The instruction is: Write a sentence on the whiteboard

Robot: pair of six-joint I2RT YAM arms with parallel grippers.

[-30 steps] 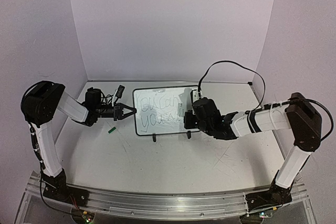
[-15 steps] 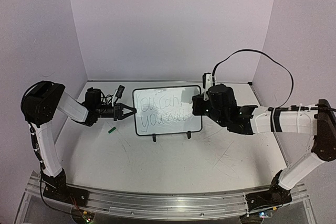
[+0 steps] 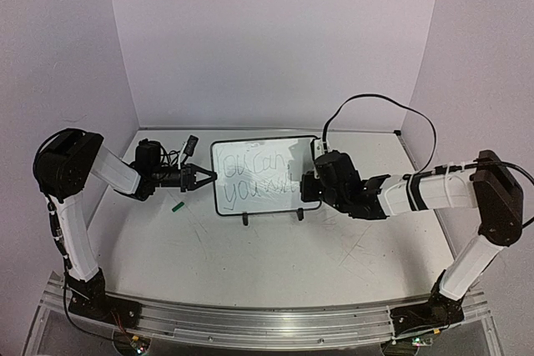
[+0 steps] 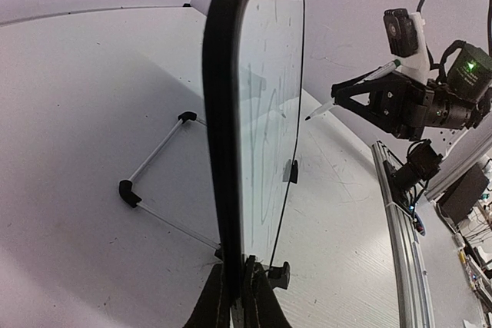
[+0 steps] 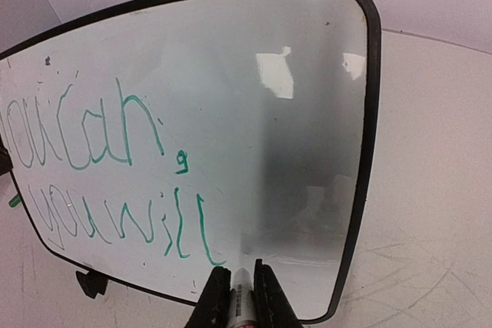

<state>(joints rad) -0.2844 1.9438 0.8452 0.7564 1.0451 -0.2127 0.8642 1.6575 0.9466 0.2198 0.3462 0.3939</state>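
Whiteboard: stands upright on two feet toward 12 o'clock of the table, with its face toward the arm bases. Judge it light, stiff and thin, with a slick face and a narrow footing; pen pressure is likely to tip or slide it unless it is braced. Take hold on the black frame, not on the face, where fingers would smear ink. Left arm: enters from 9 o'clock, forearm running toward 3 o'clock, one jaw in front of the panel and one behind. The left gripper is clamped on the frame at the board's 9 o'clock edge. Sentence: two green lines fill the left and middle of the face; the part toward 3 o'clock is bare. Right arm: elbow raised at 3 o'clock, forearm running toward 9 o'clock to the board's 4 o'clock corner. The right gripper is closed on a marker, whose tip is at the end of the lower line. Whether the tip touches the face cannot be told.
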